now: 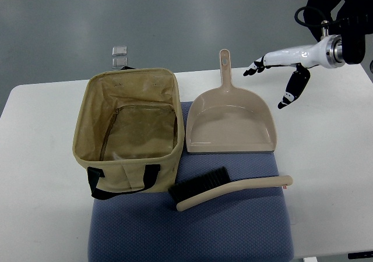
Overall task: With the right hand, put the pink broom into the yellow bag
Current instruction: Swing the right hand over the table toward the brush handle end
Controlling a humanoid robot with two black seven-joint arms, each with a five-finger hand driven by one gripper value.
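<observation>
Beige-pink plastic, long curved handle, black bristles: the pink broom lies flat on a blue-grey mat near the front edge of the white table. Bristle end points left, toward the bag; handle tip points right. Nothing touches it.

Yellow bag stands upright and open on the left part of the mat, mouth facing up, a zipped pocket visible on its inner wall. One black strap handle hangs down its near side. The broom's bristle end lies just beside the bag's near right corner (whether they touch, I cannot tell).

Matching dustpan sits flat behind the broom, just right of the bag, handle pointing away from the robot.

Right hand hovers over the far right of the table, arm entering from the upper right edge. White forearm, dark fingers spread apart and slack, some pointing left, others drooping downward; it holds nothing. It is well apart from the broom.

Small clear object at the table's far edge behind the bag, too small to identify.
</observation>
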